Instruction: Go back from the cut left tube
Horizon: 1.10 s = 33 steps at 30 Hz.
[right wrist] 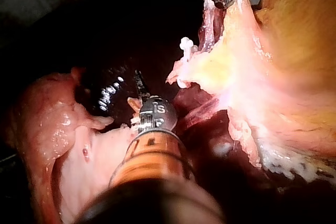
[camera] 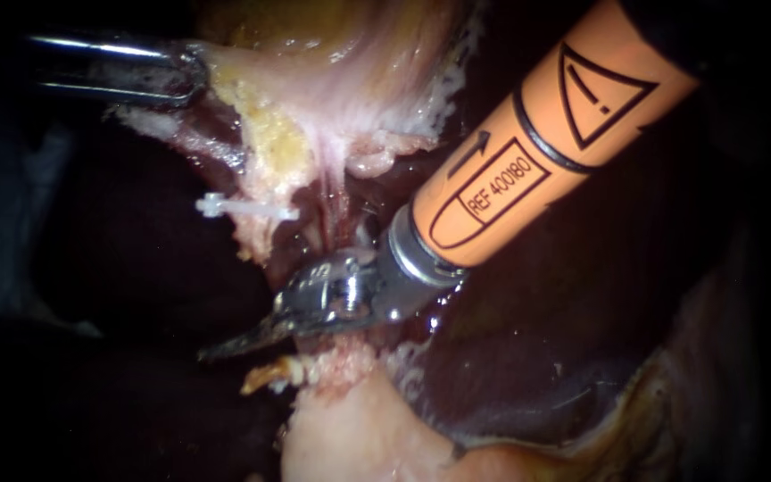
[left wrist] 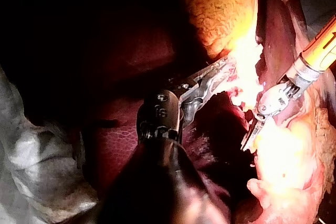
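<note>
Left tube, cut, carries a white clip just above the right instrument, whose blades lie together holding nothing. Left instrument clamps pale tissue. Retreat looks barely begun: pull right instrument straight back, clear of the clip.

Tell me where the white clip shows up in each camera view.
Endoscope view: the white clip juts from the pale tissue, above the right instrument's blades.
Left wrist view: not discernible; glare covers that tissue.
Right wrist view: the clip sits ahead of the right instrument, on the tissue's edge.
Shared landmark: the right instrument's orange shaft.
</note>
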Tool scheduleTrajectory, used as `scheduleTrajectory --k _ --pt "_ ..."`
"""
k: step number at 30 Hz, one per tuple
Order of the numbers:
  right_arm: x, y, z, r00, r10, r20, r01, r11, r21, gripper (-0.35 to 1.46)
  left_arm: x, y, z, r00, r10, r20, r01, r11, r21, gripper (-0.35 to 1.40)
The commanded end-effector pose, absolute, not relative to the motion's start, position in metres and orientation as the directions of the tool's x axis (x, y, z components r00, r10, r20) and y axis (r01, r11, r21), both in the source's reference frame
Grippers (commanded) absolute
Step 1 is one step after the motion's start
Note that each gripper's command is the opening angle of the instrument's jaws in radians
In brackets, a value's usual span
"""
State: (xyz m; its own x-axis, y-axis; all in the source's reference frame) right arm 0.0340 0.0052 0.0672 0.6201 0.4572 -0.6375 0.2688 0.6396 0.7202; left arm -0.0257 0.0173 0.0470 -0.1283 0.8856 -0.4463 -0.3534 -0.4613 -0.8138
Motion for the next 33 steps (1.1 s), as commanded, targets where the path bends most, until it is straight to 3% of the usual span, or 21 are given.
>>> scheduleTrajectory --k 1,13,14,15,17,18,21,28,30,33 --pt "0.0339 0.0052 0.0672 0.62 0.457 -0.638 0.269 0.64 0.72 -0.35 -0.0257 0.0173 0.0471 -0.129 0.886 -0.446 -0.353 -0.461 -0.814 -0.35" --pt "0.0338 0.0052 0.067 0.617 0.459 -0.64 0.268 0.642 0.719 -0.32 -0.0256 0.0174 0.0471 -0.129 0.886 -0.446 -0.353 -0.462 -0.814 -0.35" --pt "0.0337 0.0051 0.0669 0.61 0.464 -0.643 0.252 0.655 0.712 0.34 -0.0256 0.0174 0.0471 -0.129 0.886 -0.446 -0.353 -0.462 -0.814 -0.35" --pt "0.0337 0.005 0.0668 0.6 0.476 -0.643 0.233 0.665 0.71 0.77 -0.0256 0.0174 0.0471 -0.129 0.886 -0.446 -0.353 -0.462 -0.814 -0.35" --pt "0.0337 0.0048 0.0665 0.571 0.525 -0.631 0.183 0.668 0.721 1.28 -0.0256 0.0174 0.0471 -0.129 0.885 -0.446 -0.352 -0.462 -0.814 -0.35" --pt "0.0336 0.0048 0.0664 0.558 0.548 -0.623 0.171 0.659 0.732 1.34 -0.0256 0.0174 0.0471 -0.129 0.885 -0.446 -0.352 -0.462 -0.814 -0.35" --pt "0.0334 0.0045 0.0661 0.523 0.578 -0.626 0.178 0.644 0.744 1.41 -0.0255 0.0174 0.0471 -0.129 0.885 -0.446 -0.352 -0.462 -0.814 -0.35" --pt "0.0329 0.0047 0.0657 0.511 0.587 -0.628 0.161 0.653 0.74 1.45 -0.0255 0.0174 0.0472 -0.129 0.885 -0.446 -0.352 -0.462 -0.814 -0.35" --pt "0.0322 0.0049 0.0652 0.5 0.599 -0.625 0.126 0.664 0.737 1.45 -0.0255 0.0174 0.0472 -0.129 0.885 -0.446 -0.352 -0.462 -0.814 -0.35" --pt "0.0305 0.0054 0.0637 0.485 0.563 -0.669 0.079 0.734 0.675 1.45 -0.0254 0.0174 0.0472 -0.13 0.885 -0.447 -0.351 -0.462 -0.814 -0.35"
